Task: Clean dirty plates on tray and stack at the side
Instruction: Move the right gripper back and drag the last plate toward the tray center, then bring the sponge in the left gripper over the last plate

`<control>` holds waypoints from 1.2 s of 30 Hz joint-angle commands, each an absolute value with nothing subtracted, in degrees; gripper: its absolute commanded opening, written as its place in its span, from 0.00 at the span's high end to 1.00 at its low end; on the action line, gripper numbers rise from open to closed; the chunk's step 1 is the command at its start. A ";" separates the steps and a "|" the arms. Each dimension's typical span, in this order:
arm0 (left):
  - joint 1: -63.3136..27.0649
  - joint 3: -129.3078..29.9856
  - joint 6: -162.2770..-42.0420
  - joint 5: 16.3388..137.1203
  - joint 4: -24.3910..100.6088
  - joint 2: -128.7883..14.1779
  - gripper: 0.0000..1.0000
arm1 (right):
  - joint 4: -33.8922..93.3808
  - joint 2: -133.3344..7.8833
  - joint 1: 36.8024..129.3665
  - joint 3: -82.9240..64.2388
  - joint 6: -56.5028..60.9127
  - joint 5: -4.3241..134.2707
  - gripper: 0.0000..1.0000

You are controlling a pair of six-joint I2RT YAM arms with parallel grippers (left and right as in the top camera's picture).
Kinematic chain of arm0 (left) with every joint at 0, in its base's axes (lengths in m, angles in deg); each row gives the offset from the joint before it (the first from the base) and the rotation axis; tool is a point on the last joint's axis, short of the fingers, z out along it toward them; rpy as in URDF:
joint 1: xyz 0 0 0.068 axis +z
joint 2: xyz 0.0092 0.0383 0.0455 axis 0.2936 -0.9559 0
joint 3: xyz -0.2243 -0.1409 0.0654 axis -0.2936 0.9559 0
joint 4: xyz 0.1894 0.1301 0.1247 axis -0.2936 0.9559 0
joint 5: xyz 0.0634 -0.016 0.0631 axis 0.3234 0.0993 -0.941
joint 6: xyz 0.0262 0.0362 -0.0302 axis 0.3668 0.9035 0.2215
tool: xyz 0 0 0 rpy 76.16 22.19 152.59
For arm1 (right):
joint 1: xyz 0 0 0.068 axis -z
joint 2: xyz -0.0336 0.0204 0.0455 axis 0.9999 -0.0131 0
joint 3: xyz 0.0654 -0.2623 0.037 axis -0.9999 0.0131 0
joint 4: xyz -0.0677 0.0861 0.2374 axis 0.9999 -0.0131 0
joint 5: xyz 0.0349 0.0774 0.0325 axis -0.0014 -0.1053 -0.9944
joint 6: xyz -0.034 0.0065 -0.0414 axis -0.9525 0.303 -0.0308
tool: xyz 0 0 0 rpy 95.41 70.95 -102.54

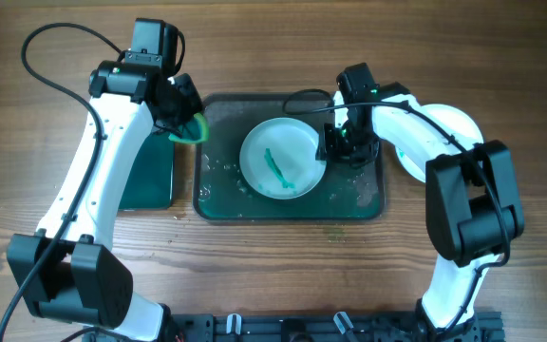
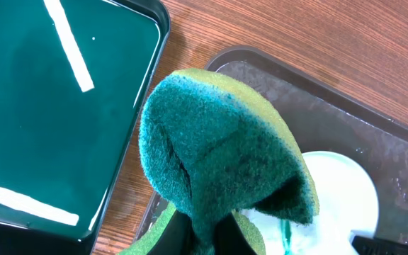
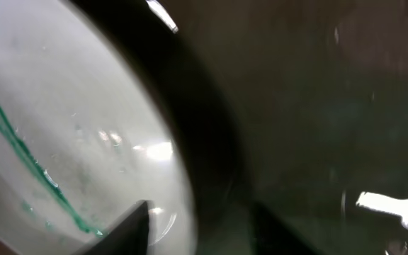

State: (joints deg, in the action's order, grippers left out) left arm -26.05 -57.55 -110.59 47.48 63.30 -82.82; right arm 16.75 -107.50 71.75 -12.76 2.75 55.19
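Note:
One white plate (image 1: pixel 281 159) with a green smear lies in the middle of the dark grey-green tray (image 1: pixel 368 201). My left gripper (image 1: pixel 190 123) is shut on a green sponge (image 1: pixel 196 127) above the tray's left rim, short of the plate. In the left wrist view the sponge (image 2: pixel 225 149) fills the middle, with the plate (image 2: pixel 346 191) and the tray (image 2: pixel 296 92) beyond it. My right gripper (image 1: pixel 335 147) is open and straddles the plate's right rim. In the right wrist view (image 3: pixel 200 227), one finger is over the plate (image 3: pixel 62 106) and the other over the tray (image 3: pixel 317 106).
A smaller, deeper green tray (image 1: pixel 150 176) lies left of the big tray, and also shows in the left wrist view (image 2: pixel 41 106). White plates (image 1: pixel 449 128) lie on the table right of the tray, partly hidden under my right arm. Water drops wet the tray floor.

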 commanded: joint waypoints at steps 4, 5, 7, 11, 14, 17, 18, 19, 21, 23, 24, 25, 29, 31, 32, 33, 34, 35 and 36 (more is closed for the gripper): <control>-25.96 -57.97 -109.86 46.94 62.86 -83.06 0.96 | 25.84 -108.50 73.39 -12.65 -7.26 55.78 0.46; -25.96 -57.97 -109.86 46.94 62.80 -83.06 0.96 | 27.04 -108.57 73.37 -12.65 -7.24 53.79 0.50; -25.96 -57.97 -109.86 46.94 62.77 -83.06 0.96 | 28.84 -109.03 73.28 -12.65 -7.00 47.54 0.57; -25.96 -57.97 -109.86 46.94 62.64 -83.06 0.96 | 28.71 -109.97 71.69 -12.65 -6.41 46.03 0.57; -25.96 -57.97 -109.86 46.94 62.45 -83.06 0.96 | 28.68 -111.37 69.61 -12.65 -5.71 46.82 0.62; -25.96 -57.97 -109.86 46.96 62.47 -83.06 0.96 | 28.86 -111.74 68.80 -12.65 -1.62 50.08 0.81; -25.96 -57.97 -109.89 47.00 62.47 -83.06 0.96 | 28.90 -111.74 68.84 -12.65 0.08 50.93 0.90; -25.96 -57.97 -109.89 47.18 62.47 -83.06 0.96 | 28.92 -111.74 68.87 -12.65 2.01 51.72 0.96; -26.07 -57.81 -109.91 47.24 62.45 -83.06 0.96 | 28.82 -111.74 68.89 -12.65 6.25 52.66 0.96; -26.48 -57.60 -109.89 47.24 62.29 -83.22 0.96 | 28.12 -111.74 68.84 -12.65 11.95 53.90 0.96; -26.83 -57.25 -109.91 47.44 61.83 -83.28 0.96 | 27.33 -111.74 68.54 -12.63 16.54 54.51 0.96; -27.27 -56.66 -109.89 47.94 61.09 -83.37 0.96 | 27.02 -111.76 68.23 -12.59 18.90 54.65 0.96; -29.54 -54.43 -109.86 52.23 57.55 -85.16 0.96 | 27.15 -111.76 66.57 -12.02 20.24 54.93 0.96; -30.97 -54.21 -109.86 53.60 56.11 -87.15 0.96 | 27.09 -111.76 66.11 -11.85 20.19 55.26 0.96; -31.62 -54.21 -109.84 53.93 55.47 -88.09 0.96 | 27.09 -111.76 66.05 -11.85 20.19 55.26 0.96; -32.58 -54.21 -109.82 54.54 54.27 -89.73 0.96 | 27.11 -111.76 66.05 -11.85 20.15 55.26 0.96; -33.37 -54.21 -109.82 54.92 53.27 -91.06 0.96 | 27.11 -111.76 66.05 -11.85 20.15 55.26 0.96; -34.35 -54.21 -109.82 54.89 52.13 -92.88 0.96 | 27.11 -111.76 66.05 -11.85 19.97 55.19 0.96; -35.05 -54.21 -109.62 54.89 51.39 -94.25 0.96 | 27.11 -111.76 66.05 -11.85 19.97 55.21 0.96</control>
State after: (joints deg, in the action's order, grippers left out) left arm -32.41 -54.86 -110.59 52.34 53.53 -89.27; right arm 27.68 -110.47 66.77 -12.76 18.55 52.96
